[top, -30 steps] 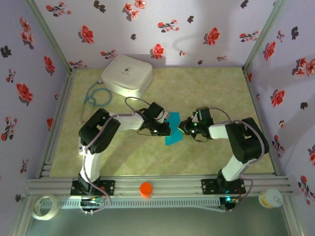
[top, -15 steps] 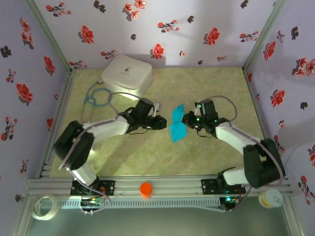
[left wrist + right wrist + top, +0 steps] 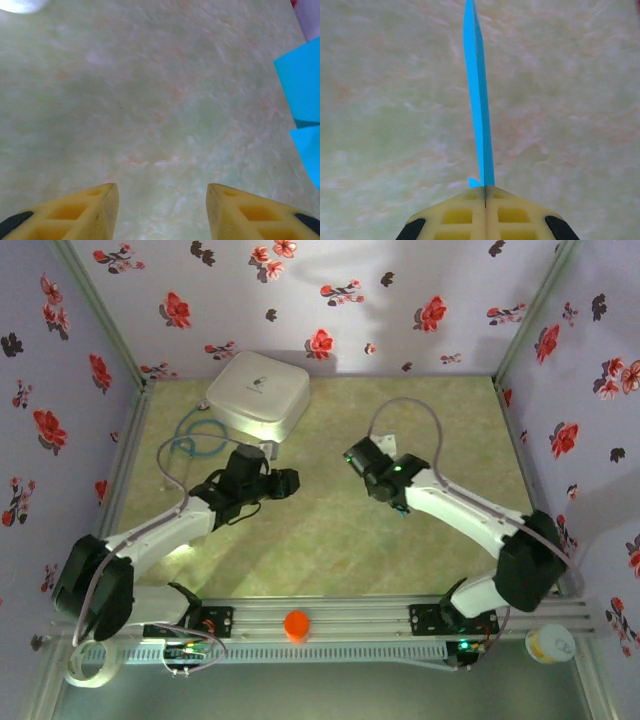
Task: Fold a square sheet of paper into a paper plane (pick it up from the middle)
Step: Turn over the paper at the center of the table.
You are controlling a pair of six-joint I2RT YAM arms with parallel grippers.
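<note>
My right gripper (image 3: 485, 189) is shut on the folded sheet of paper (image 3: 479, 100), a bright turquoise strip seen edge-on that juts straight out from the fingertips above the table. In the left wrist view a part of the same turquoise paper (image 3: 305, 95) shows at the right edge. My left gripper (image 3: 161, 200) is open, with only bare table between its yellow fingers (image 3: 102, 210). From above, the left gripper (image 3: 288, 483) sits left of centre and the right gripper (image 3: 353, 456) is to its right and about level with it, the two apart.
A white rounded box (image 3: 257, 390) stands at the back left, with a blue cable loop (image 3: 193, 436) beside it. An orange knob (image 3: 296, 625) sits on the front rail, a tape roll (image 3: 88, 660) and a small cup (image 3: 550, 643) at the near corners. Flowered walls enclose the greenish table (image 3: 440, 420).
The left gripper let go of the paper, opened and drew back to the left. The right gripper stayed shut on the paper and carried it up and toward the back.
</note>
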